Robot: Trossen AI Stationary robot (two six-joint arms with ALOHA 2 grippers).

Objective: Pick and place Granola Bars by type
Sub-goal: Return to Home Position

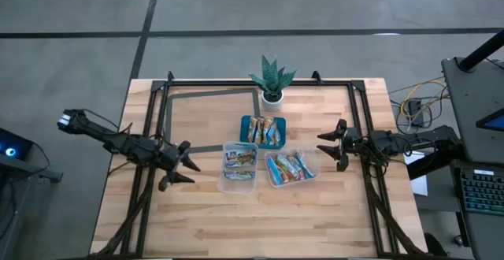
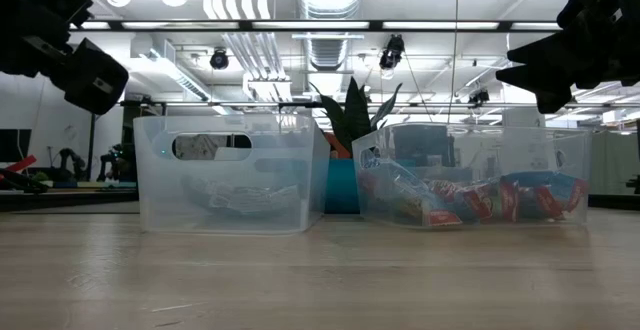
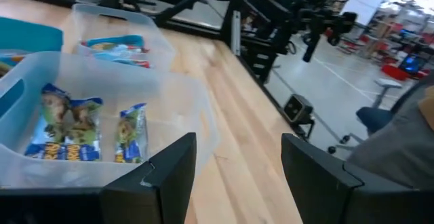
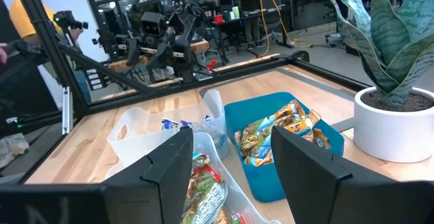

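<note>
Granola bars in shiny wrappers lie in three containers at the table's middle. Some are in the teal tray point(image 1: 263, 131), some in the left clear tub point(image 1: 240, 166) and some in the right clear tub point(image 1: 291, 167). My left gripper point(image 1: 189, 172) hangs open just left of the left tub, pointing toward it; its wrist view shows that tub's bars point(image 3: 74, 132) beside its fingers point(image 3: 169, 176). My right gripper point(image 1: 324, 145) hangs open just right of the right tub, and the tray's bars point(image 4: 281, 132) lie ahead of it. Neither gripper holds anything.
A potted plant point(image 1: 272, 79) stands at the far middle, just behind the tray. Black frame rails point(image 1: 161, 110) run along the table's left, right and far sides. Bare wood lies in front of the tubs point(image 2: 320, 270). A person point(image 4: 27, 20) stands beyond the table.
</note>
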